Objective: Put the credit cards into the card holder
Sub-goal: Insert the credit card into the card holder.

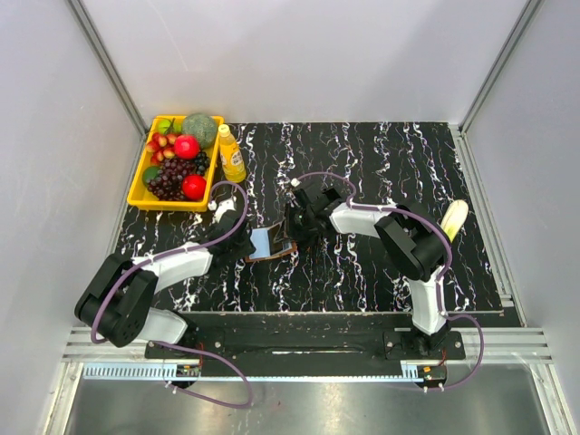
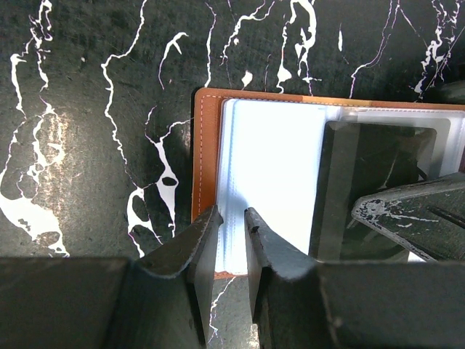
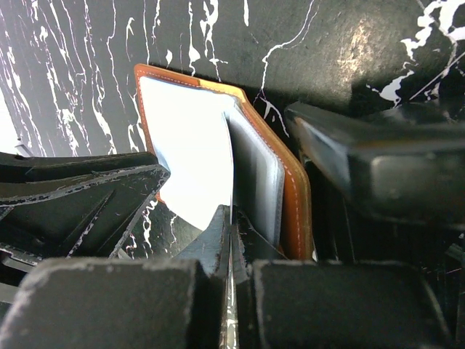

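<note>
The card holder (image 2: 205,145) is lying open on the worktop (image 2: 87,109), its edge sitting between the left jaws, which are showing a narrow gap; gripping or not, can't tell. The right jaws are pinching a thin leaf (image 3: 232,167) standing upright inside it.

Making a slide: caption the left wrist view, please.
Left gripper over the near edge of the open card holder on a marbled table.

A yellow tray (image 1: 168,205) stands at the far left of the black marble table (image 1: 381,163). It holds dark grapes (image 1: 172,174) and two red fruits. A yellow bottle (image 1: 232,154) stands just beside it. A banana (image 1: 454,219) lies at the right.
</note>
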You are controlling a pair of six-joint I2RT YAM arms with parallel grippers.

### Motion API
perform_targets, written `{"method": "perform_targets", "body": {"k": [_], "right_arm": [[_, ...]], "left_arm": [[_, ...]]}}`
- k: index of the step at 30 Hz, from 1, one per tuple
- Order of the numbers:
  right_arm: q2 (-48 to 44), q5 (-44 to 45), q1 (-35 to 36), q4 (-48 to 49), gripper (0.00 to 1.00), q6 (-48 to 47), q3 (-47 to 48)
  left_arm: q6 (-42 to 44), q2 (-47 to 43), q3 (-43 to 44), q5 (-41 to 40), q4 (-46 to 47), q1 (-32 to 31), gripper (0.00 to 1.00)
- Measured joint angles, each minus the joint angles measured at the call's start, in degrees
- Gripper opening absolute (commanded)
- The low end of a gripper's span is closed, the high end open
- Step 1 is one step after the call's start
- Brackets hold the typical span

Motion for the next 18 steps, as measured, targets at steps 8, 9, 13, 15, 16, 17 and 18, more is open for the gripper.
{"method": "perform_targets", "body": {"k": [8,9,13,15,16,17,18], "right_arm": [[-0.17,0.07,-0.35,-0.02,0.0,0.09,-0.13],[-0.35,-0.04,-0.44,0.33,0.0,0.31,-0.48],[-0.46,-0.28,-0.57,0.55,0.0,0.85,-0.79],[-0.59,-0.31,-0.59,2.14,0.0,1.64,-1.88],[-0.7,-0.42,-0.59,3.39,0.01,2.25,-2.73],[-0.74,-0.59,-0.59,3.96,0.01,2.6,-3.02],[-0.7,-0.94,-0.59,4.22,0.01,2.78,-2.99]], "left_arm": [[-0.42,-0.33,-0.35,-0.15,0.2,0.0,0.26],[-0.42,-0.35,-0.35,-0.17,0.17,0.0,0.26],[-0.42,-0.35,-0.39,-0.15,0.31,0.0,0.25],[-0.42,-0.35,-0.39,-0.13,0.28,0.0,0.25],[-0.39,-0.35,-0.39,-0.11,0.28,0.0,0.25],[-0.39,-0.35,-0.39,-0.11,0.31,0.0,0.25],[-0.39,-0.35,-0.39,-0.13,0.28,0.0,0.25]]}}
